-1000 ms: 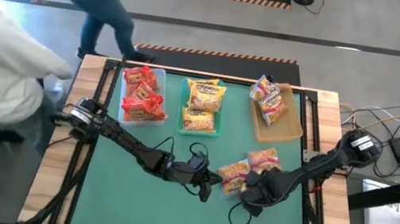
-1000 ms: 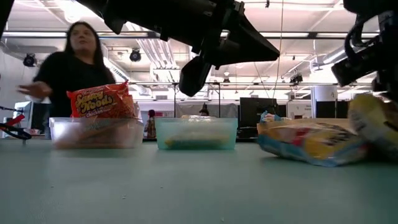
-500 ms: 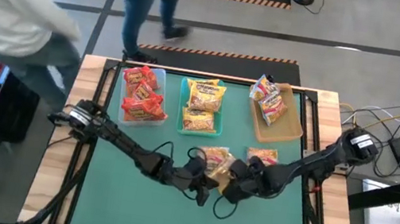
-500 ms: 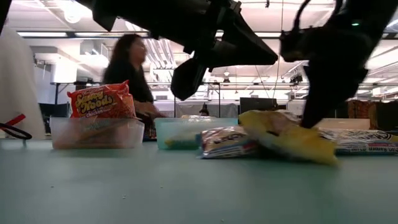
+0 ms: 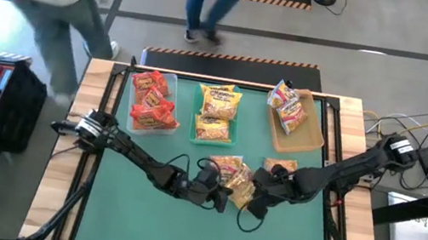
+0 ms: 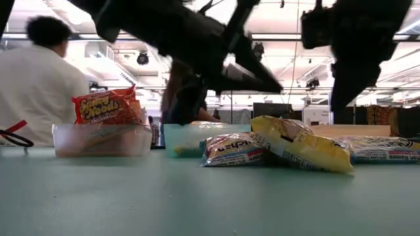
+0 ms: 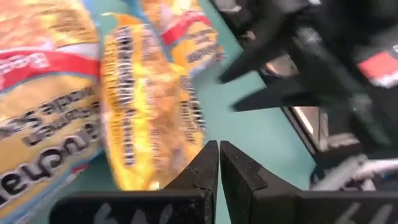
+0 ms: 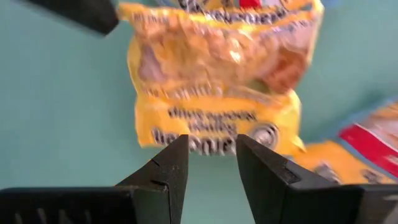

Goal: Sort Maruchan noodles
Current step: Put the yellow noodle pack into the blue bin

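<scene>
Three Maruchan noodle packets lie on the green table near its middle: a yellow one (image 5: 241,192) (image 8: 214,81), a yellow one with a pink-red band (image 5: 228,170) (image 6: 233,149) and another (image 5: 280,167) to the right. My left gripper (image 5: 222,196) (image 7: 219,149) is shut beside the yellow packet's left edge, raised off the table. My right gripper (image 5: 256,202) (image 8: 211,143) hangs open just above the yellow packet's right edge, with nothing between its fingers. More packets fill the bins at the back.
Along the far edge stand a clear bin (image 5: 170,79) with red-orange packets, a teal bin (image 5: 195,117) with yellow ones and a tan bin (image 5: 314,131) with yellow-pink ones. People move behind the table. The near half of the table holds only the two arms.
My right gripper has gone toward the table's left edge, sliding the yellow and the pink-banded packets from right of centre to the middle, then has risen and tipped more steeply down, off the packets. The yellow packet, tilted up half a second ago, is still tilted. My left gripper has rolled about its own axis.
</scene>
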